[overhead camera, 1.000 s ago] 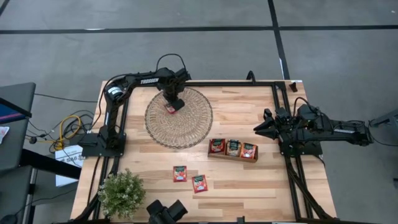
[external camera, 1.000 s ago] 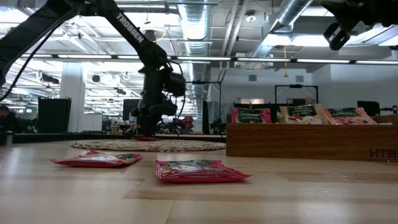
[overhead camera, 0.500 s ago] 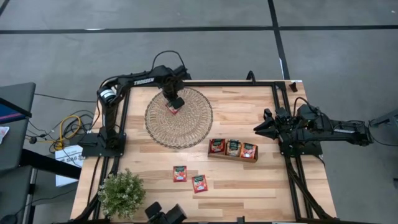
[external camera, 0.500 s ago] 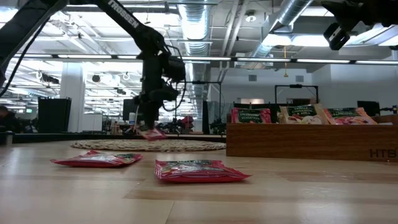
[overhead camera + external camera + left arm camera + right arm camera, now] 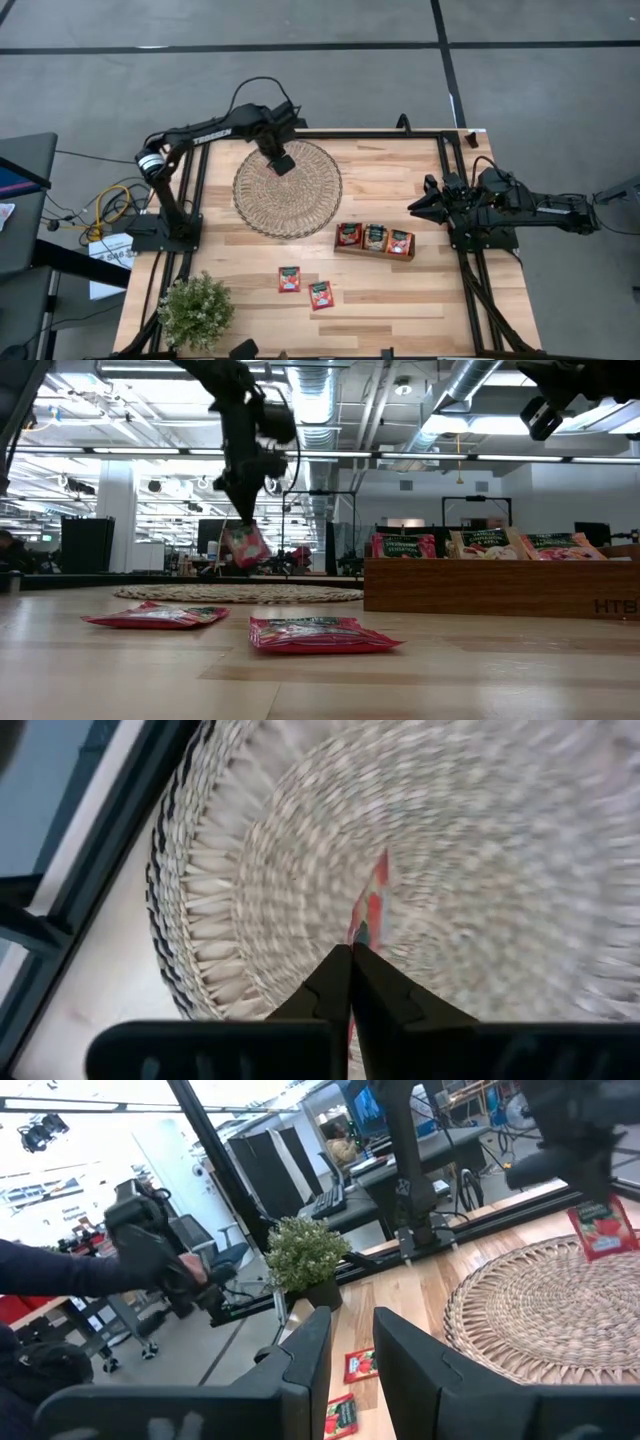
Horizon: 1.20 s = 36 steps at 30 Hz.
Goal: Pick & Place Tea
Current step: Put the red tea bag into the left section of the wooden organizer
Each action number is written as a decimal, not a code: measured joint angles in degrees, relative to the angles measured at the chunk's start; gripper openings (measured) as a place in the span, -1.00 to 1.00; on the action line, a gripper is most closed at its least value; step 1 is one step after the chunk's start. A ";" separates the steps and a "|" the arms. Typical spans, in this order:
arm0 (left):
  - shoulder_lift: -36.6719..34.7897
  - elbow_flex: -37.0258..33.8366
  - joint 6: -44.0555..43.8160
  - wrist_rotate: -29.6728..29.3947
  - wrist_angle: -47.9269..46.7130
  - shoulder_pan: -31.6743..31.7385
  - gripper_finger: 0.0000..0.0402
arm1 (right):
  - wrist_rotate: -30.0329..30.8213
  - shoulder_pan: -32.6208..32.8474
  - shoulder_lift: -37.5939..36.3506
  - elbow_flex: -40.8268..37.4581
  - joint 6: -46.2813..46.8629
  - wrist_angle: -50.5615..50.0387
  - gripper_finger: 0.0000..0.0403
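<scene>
Left gripper (image 5: 350,952) pinched tight on red tea sachet (image 5: 246,545), dangling clear above wicker mat (image 5: 288,190). Right gripper (image 5: 415,208) parked at table's right edge, well apart, fingers (image 5: 300,1370) slightly parted, holding nothing. Two red sachets (image 5: 289,280) (image 5: 321,295) flat on table (image 5: 400,290) near front. Three more upright in wooden tray (image 5: 375,241).

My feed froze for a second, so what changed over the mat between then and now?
The left gripper, fingers shut on a red tea sachet, has lifted it off the wicker mat; the sachet now hangs clear above the weave. The two red sachets on the table, the three in the wooden tray and the waiting right gripper at the table's right side stayed as they were.
</scene>
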 joint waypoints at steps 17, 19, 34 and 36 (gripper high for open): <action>-5.95 12.60 -3.16 -2.78 -0.87 -22.72 -1.00 | 0.00 0.00 0.02 0.00 -0.01 -0.01 -0.66; -4.73 16.11 -4.04 -4.00 -0.68 -25.44 -1.00 | 0.00 -0.02 0.02 0.01 -0.01 -0.03 -0.66; 5.72 32.83 -2.44 -5.38 -1.76 -33.87 -1.00 | 0.00 0.02 0.02 0.02 4.22 5.55 -0.66; 5.70 32.92 -2.44 -5.38 -1.34 -34.14 -1.00 | 0.00 0.02 0.01 0.02 4.47 7.34 -0.66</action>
